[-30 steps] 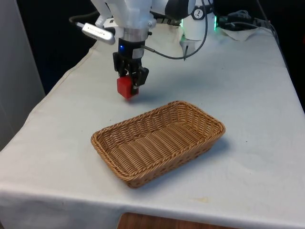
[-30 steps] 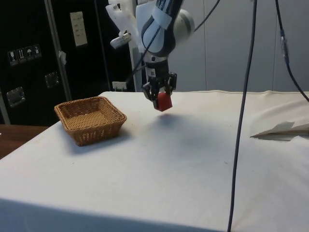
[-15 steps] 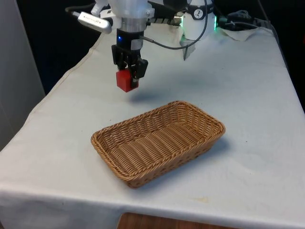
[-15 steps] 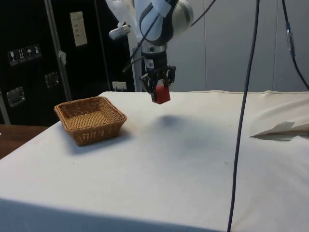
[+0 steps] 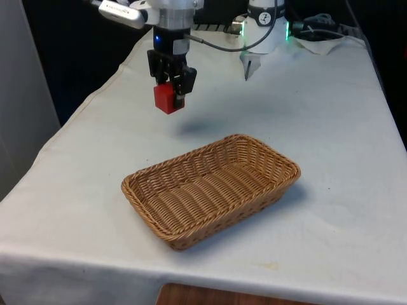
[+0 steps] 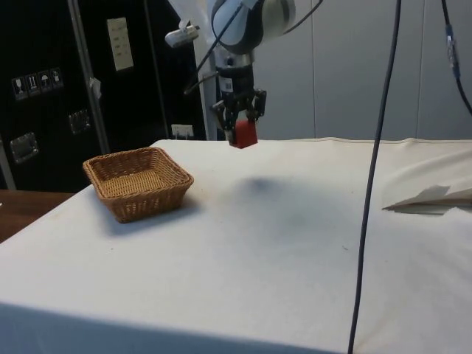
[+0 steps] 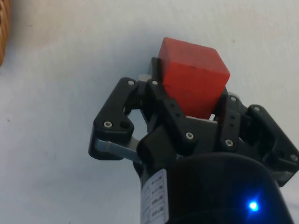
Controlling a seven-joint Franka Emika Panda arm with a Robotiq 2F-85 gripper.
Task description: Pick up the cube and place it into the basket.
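The red cube (image 5: 165,98) hangs in the air well above the cloth, with my gripper (image 5: 170,94) shut on it. From the side, the cube (image 6: 243,133) sits between the black fingers of the gripper (image 6: 242,131), to the right of the basket and higher than its rim. The wrist view has the cube (image 7: 192,82) clamped between the two fingers (image 7: 170,112). The woven wicker basket (image 5: 278,184) lies nearer the table's front edge, empty, a good way from the cube. A corner of the basket (image 7: 3,32) appears in the wrist view.
Crumpled white cloth or paper (image 6: 435,197) lies at the side view's right. A black cable (image 6: 372,169) hangs down in front of the side camera. The cube's shadow (image 5: 194,129) falls on the cloth behind the basket.
The gripper has risen steadily with the cube, from just above the cloth to well clear of it. The basket has not moved.
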